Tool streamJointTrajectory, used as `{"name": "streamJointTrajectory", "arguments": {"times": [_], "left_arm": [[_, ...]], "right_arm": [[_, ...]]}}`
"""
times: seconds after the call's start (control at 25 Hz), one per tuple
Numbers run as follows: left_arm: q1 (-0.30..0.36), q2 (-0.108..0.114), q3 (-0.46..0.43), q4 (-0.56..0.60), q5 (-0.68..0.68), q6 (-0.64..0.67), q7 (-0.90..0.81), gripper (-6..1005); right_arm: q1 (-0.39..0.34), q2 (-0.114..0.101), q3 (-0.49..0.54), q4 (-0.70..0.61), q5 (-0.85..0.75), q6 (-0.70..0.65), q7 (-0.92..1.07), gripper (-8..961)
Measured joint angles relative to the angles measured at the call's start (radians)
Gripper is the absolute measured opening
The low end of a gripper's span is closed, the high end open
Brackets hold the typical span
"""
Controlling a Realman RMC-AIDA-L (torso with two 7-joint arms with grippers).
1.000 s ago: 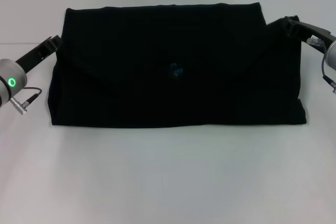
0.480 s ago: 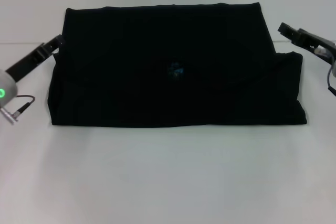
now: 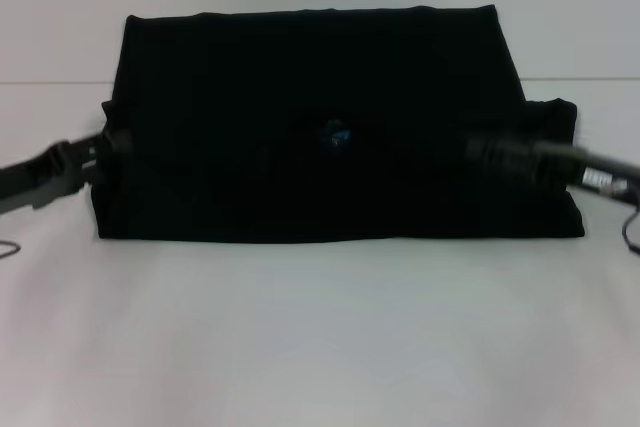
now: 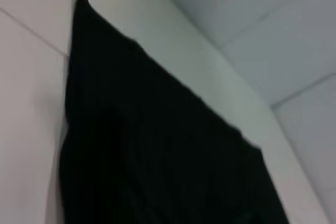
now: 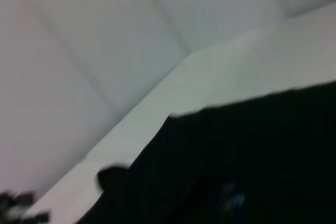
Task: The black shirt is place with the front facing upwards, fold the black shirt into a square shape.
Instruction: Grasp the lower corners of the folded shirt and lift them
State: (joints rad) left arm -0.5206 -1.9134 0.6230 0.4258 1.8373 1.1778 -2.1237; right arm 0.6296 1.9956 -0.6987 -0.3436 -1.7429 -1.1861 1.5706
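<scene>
The black shirt point(image 3: 320, 127) lies on the white table as a wide rectangle, its lower edge folded up. A tiny blue neck label point(image 3: 336, 134) shows at its middle. My left gripper point(image 3: 108, 144) sits at the shirt's left edge, about halfway down that side. My right gripper point(image 3: 480, 153) reaches in from the right, low over the shirt's right part. The left wrist view shows the black shirt point(image 4: 147, 145) and a far corner of it. In the right wrist view the black shirt point(image 5: 252, 145) shows with the blue label point(image 5: 233, 199).
The white table point(image 3: 320, 337) spreads wide in front of the shirt, and a narrower strip lies behind it. A cable point(image 3: 632, 227) hangs off the right arm near the shirt's right front corner.
Both arms have swung toward the front and inward. The right gripper went from beside the shirt's far right corner to over its right part. The left gripper came down along the left edge.
</scene>
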Motion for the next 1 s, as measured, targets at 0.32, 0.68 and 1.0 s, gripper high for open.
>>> {"name": "streamJointTrajectory", "arguments": {"times": [0.32, 0.68, 1.0], "left_arm": [[-0.004, -0.016, 0.008, 0.049, 0.13, -0.02, 0.007, 864], [-0.02, -0.049, 0.009, 0.051, 0.182, -0.153, 0.016, 865], [-0.022, -0.074, 0.009, 0.048, 0.185, -0.219, 0.03, 865]], "right_arm": [[-0.022, 0.008, -0.015, -0.015, -0.115, -0.08, -0.008, 816], [-0.025, 0.019, -0.016, -0.015, -0.126, -0.075, -0.011, 809], [-0.025, 0.023, -0.016, -0.015, -0.127, -0.071, -0.011, 808]]}}
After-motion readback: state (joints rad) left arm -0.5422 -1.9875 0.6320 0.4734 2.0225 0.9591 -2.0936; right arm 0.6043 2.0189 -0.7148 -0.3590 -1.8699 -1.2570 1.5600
